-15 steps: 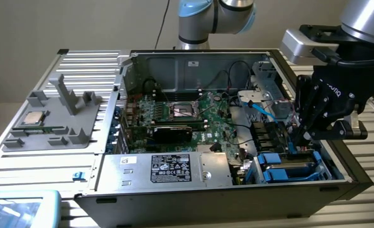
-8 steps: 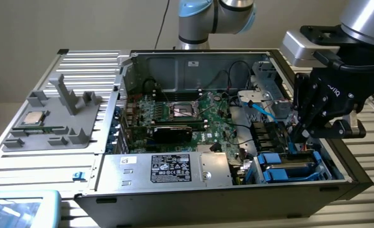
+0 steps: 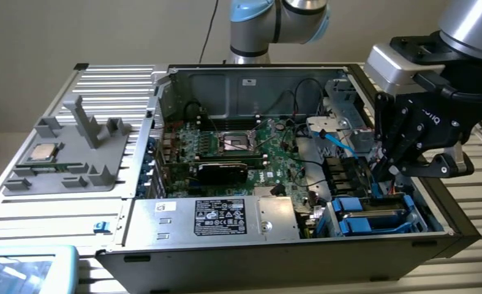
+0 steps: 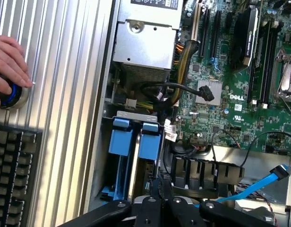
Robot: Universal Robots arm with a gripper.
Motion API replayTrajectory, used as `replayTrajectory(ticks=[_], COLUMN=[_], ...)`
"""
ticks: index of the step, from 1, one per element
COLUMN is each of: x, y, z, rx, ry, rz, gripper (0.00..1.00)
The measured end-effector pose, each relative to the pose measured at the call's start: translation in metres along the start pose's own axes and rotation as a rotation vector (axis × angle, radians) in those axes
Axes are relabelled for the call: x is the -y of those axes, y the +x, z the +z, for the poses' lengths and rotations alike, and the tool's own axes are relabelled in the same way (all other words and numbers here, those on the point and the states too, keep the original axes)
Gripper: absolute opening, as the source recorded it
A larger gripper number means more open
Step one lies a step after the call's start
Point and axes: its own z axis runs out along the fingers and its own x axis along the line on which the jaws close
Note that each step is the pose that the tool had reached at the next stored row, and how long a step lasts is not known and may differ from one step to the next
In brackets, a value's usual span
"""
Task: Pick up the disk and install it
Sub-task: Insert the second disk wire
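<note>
Closing tight with nothing held, the gripper (image 3: 385,174) is poised just above the disk (image 4: 136,144), which is seated in its blue carrier inside the drive bay (image 3: 424,228). Nearby cables (image 4: 164,90) could be snagged if the fingers drift sideways.

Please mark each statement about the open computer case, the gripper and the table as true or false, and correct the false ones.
1. The gripper is down at the blue drive bay inside the computer case. True.
2. The gripper is wide open. False: it is shut.
3. A keyboard lies on the ribbed table beside the case. True.
4. The CPU chip sits in the motherboard socket. False: it rests on the grey holder outside the case.
5. A hand rests on a round knob. True.
</note>
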Motion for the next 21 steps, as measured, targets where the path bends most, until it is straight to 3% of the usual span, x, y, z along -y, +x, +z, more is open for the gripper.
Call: replayTrajectory(ticks=[4, 7, 15, 21], x=[0.0, 0.0001, 0.0, 0.0], y=[0.0001, 0.0, 0.0, 0.0], z=[-0.0001, 0.0, 0.0, 0.0], rx=[0.0039, 0.0108, 0.0226, 0.0245], ry=[0.0087, 0.0128, 0.0179, 0.0199], rz=[-0.063, -0.109, -0.246, -0.355], gripper=[0.11, 0.11, 0.11, 0.11])
